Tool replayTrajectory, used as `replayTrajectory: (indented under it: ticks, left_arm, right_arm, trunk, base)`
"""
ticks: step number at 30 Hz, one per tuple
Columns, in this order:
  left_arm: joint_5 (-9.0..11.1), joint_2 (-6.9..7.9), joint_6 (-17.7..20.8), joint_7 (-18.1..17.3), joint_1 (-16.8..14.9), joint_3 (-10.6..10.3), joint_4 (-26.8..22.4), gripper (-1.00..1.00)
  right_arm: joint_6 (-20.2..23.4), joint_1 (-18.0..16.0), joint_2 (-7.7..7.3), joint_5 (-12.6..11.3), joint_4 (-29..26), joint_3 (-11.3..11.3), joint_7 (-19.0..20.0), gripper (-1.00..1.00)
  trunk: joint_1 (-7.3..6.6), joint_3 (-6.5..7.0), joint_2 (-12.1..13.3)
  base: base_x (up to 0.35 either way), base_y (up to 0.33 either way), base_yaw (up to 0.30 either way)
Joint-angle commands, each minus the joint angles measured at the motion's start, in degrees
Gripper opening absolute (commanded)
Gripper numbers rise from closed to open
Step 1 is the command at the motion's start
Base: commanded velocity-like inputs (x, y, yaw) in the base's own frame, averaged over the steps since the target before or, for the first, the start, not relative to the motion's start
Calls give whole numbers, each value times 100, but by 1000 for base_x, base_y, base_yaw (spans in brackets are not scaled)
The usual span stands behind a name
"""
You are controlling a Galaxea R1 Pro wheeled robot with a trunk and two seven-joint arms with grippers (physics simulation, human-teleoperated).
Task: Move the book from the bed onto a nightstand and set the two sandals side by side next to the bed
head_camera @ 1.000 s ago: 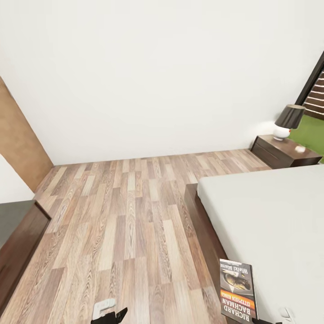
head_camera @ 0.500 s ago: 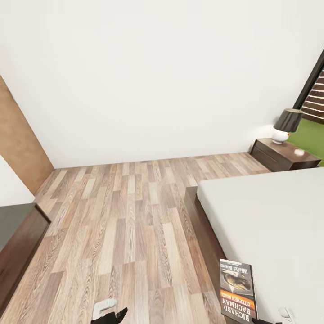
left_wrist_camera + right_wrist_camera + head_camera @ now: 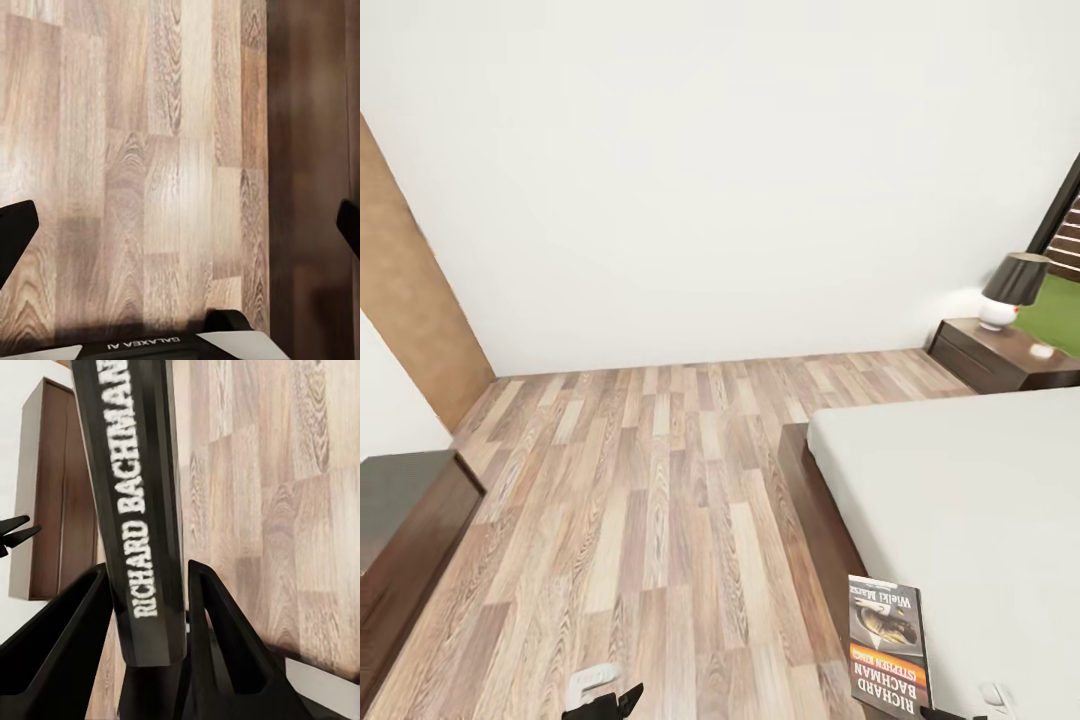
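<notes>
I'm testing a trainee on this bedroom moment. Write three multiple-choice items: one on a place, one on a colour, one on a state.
1. Where is the lamp?
A. on the nightstand
B. on the bed
C. on the floor

2. The band on the book is:
A. green
B. orange
C. blue

3. The right gripper is:
A. open
B. shut empty
C. shut on the book

Key: 1 A, the lamp stands on the cabinet top; 2 B, seen in the head view; 3 C, fingers flank the spine.
</notes>
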Motion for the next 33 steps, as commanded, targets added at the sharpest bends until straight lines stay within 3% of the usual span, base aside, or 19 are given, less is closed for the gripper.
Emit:
replayTrajectory:
  ticks: [1,13,25,33]
  left_arm:
    - [42,1,-9,-24,-4,-11,11,100]
    - [42,1,-9,-24,-6,-11,11,100]
    - [42,1,-9,-24,-2,-11,11,100]
    - [42,1,-9,-24,-7,-11,11,100]
  right_arm:
    - [47,-1,-5,-56,2,28,16,-100]
    - [47,-1,-5,-57,2,23,16,-100]
    - [47,-1,-5,-57,2,20,16,-100]
    - [47,-1,-2,-57,2,22,9,-100]
  trunk:
    - [1,0,-5]
    - [1,69,-5]
    - [1,175,-5]
    - [1,235,-5]
  base:
    - [0,0,217]
    - [0,0,231]
    - [0,0,42]
    - [0,0,192]
